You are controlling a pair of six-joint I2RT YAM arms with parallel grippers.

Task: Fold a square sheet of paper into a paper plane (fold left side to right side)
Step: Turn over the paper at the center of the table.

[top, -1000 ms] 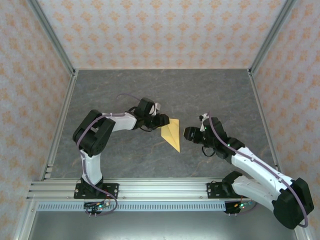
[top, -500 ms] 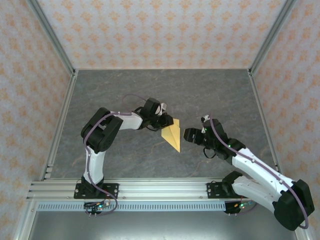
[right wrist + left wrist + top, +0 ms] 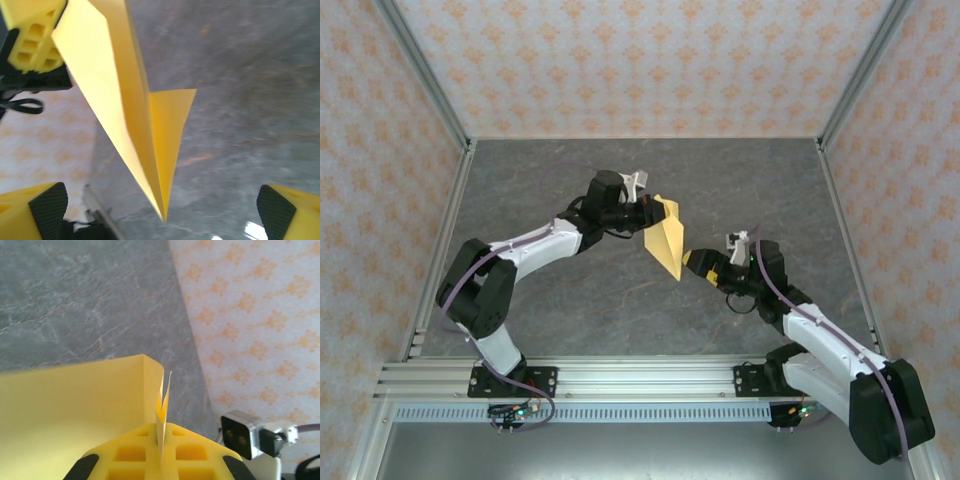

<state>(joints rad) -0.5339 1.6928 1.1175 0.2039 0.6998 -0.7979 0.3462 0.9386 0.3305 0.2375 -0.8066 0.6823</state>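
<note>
Right gripper [image 3: 700,265] seen wide open, pads [image 3: 47,206] far apart, nothing held. Sharp tip of paper [image 3: 667,240] seen between open pads, touched by neither. Paper folded into narrow pointed shape, held up on edge, tip pointed down. Tip is clear of table [image 3: 570,300]. Wide top end pinched by left gripper [image 3: 648,212], fingers [image 3: 135,455] closed tight on it. Grey table spread under both arms. Patterned walls [image 3: 650,60] seen far behind.

Folded yellow-orange paper dart [image 3: 666,243], now lifted.
Left gripper [image 3: 648,212] raised it off the grey table [image 3: 570,300]; right gripper [image 3: 695,262] opened wider.
</note>
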